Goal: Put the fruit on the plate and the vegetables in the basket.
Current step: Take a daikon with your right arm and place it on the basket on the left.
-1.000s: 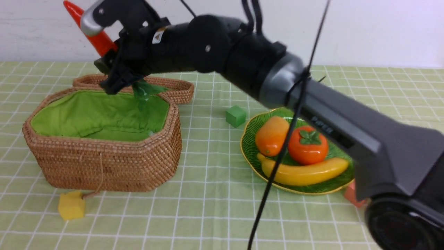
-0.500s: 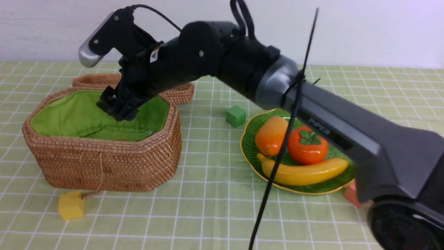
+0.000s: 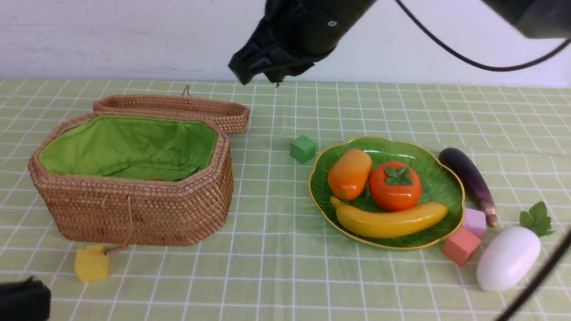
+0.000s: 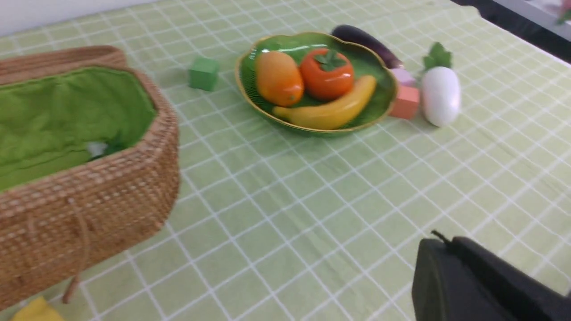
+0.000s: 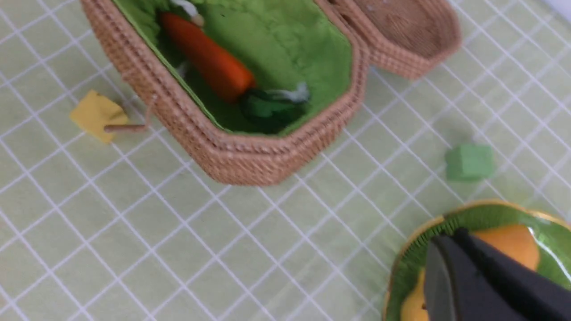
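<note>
Looks like a robot lab bench (staged): checked green tablecloth (image 3: 276,281), bare white wall (image 3: 111,35).

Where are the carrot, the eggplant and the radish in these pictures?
carrot (image 5: 209,67), right wrist view, middle of its orange body.
eggplant (image 3: 467,176), front view, middle of its dark purple body.
radish (image 3: 508,259), front view, middle of its white body.

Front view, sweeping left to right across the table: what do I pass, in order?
basket → green cube → mango → persimmon → radish
</note>
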`<state>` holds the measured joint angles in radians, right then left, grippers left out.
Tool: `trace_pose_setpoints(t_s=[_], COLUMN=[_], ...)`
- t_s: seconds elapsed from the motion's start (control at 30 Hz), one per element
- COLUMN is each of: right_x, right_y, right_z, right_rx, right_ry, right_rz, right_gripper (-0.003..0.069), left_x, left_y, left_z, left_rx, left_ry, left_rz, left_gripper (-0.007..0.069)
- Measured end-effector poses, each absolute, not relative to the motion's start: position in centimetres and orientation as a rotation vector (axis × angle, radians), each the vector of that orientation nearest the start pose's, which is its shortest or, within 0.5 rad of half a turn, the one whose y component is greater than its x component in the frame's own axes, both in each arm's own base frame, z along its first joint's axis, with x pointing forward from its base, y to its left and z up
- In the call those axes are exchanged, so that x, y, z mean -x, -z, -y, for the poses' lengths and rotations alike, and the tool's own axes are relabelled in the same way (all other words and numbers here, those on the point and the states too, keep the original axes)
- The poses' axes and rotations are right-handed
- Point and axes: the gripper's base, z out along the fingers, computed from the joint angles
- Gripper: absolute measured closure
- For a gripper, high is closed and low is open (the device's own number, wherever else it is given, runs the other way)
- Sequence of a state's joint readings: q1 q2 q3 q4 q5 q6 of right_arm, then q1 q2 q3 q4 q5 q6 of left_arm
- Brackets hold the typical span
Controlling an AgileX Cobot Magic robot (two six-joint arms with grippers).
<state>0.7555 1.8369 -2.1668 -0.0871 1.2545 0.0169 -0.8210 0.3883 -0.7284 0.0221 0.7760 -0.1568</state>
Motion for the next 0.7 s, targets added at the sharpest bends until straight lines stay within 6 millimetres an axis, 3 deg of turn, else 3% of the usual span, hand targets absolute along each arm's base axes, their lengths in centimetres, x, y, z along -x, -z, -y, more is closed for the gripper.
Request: trace_pose_setpoints(t_s=[0.07,0.1,0.17,0.2,0.27,0.3,0.33,0.4,0.43,0.5,0.53,0.57,0.63,0.67,0.7], right_x=[-27.8,-27.2,-26.6,-25.9,-25.4,-25.3,-25.0,-24.8,-24.8,-25.1,-25.1,-25.7,-26.5,-26.6,-27.5], right_y=[-44.5,-43.9,-43.6,-42.4,-40.1,-39.3,-36.5,-33.2,-33.2,-29.8,-29.4,-27.9,-26.5,-26.4,-25.6], right_z=[-23.9,-21.9,-19.9,-16.6,-12.0,-11.6,-8.6,-5.5,-5.3,-3.0,-2.8,-2.1,-1.6,-1.7,-1.4], right_rx=[0.784,0.698,0.612,0.457,0.184,0.149,-0.049,-0.319,-0.344,-0.588,-0.604,-0.701,-0.750,-0.752,-0.766], right_ry=[-0.206,-0.175,-0.148,-0.096,-0.028,-0.013,0.046,0.060,0.050,-0.048,-0.056,-0.150,-0.224,-0.239,-0.268], right_rz=[-2.293,-2.353,-2.395,-2.470,-2.576,-2.603,-2.694,-2.777,-2.771,-2.793,-2.799,-2.780,-2.757,-2.748,-2.726], right_gripper=[0.0673,0.0669,0.0666,0.0661,0.0645,0.0643,0.0617,0.0557,0.0549,0.0408,0.0395,0.0268,0.0140,0.0126,0.0040], left_x=[-3.8,-3.7,-3.7,-3.6,-3.6,-3.6,-3.6,-3.6,-3.6,-3.6,-3.6,-3.6,-3.6,-3.6,-3.6], left_y=[-35.8,-35.8,-35.9,-35.9,-35.9,-35.9,-35.9,-35.9,-35.9,-35.9,-35.9,-35.9,-35.9,-35.9,-35.9], left_z=[4.3,4.4,4.5,4.5,4.5,4.5,4.5,4.6,4.6,4.6,4.6,4.6,4.6,4.6,4.6], left_rx=[-0.688,-0.716,-0.731,-0.745,-0.757,-0.757,-0.761,-0.763,-0.763,-0.764,-0.764,-0.765,-0.766,-0.766,-0.766], left_ry=[0.640,0.647,0.648,0.645,0.638,0.639,0.638,0.638,0.638,0.637,0.637,0.636,0.636,0.636,0.636], left_rz=[-1.849,-1.839,-1.833,-1.827,-1.820,-1.820,-1.818,-1.817,-1.817,-1.817,-1.817,-1.816,-1.816,-1.816,-1.816], left_gripper=[0.0638,0.0638,0.0638,0.0638,0.0638,0.0638,0.0638,0.0638,0.0638,0.0638,0.0638,0.0638,0.0638,0.0638,0.0638])
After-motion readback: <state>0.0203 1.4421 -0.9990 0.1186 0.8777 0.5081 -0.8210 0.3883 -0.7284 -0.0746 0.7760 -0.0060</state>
